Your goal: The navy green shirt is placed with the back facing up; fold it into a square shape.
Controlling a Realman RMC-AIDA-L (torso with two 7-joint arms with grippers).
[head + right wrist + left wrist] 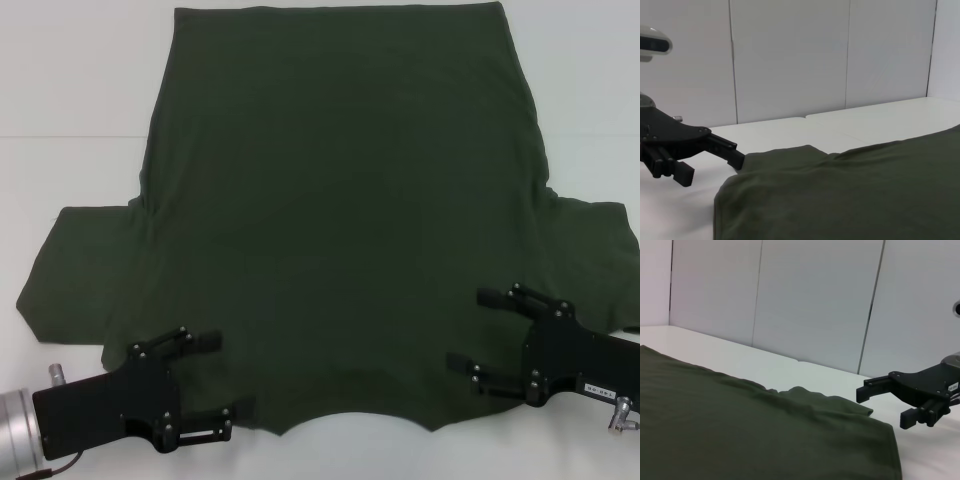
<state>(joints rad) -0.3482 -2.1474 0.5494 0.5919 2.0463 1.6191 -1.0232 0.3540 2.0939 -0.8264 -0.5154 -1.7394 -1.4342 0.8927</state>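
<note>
The shirt [340,210] is a large, plain, dark olive-green T-shirt, and it lies spread flat on the white tabletop [70,80]. Its straight hem is at the far side and its curved neckline is at the near edge, between the two arms. One short sleeve goes out to the left and the other to the right. The fabric is matte and soft, with only small wrinkles, and there is no print on it.

A small white label is on the body of the right claw, but the writing on it is too small to read.

The left claw [222,387] is at the near left corner of the shirt, beside the neckline. Its fingers are spread wide, and they hold nothing. The right claw [473,328] is at the near right part of the shirt, over the fabric close to the right sleeve. Its fingers are also wide apart and grip nothing. The fingertips do not touch the fabric.
</note>
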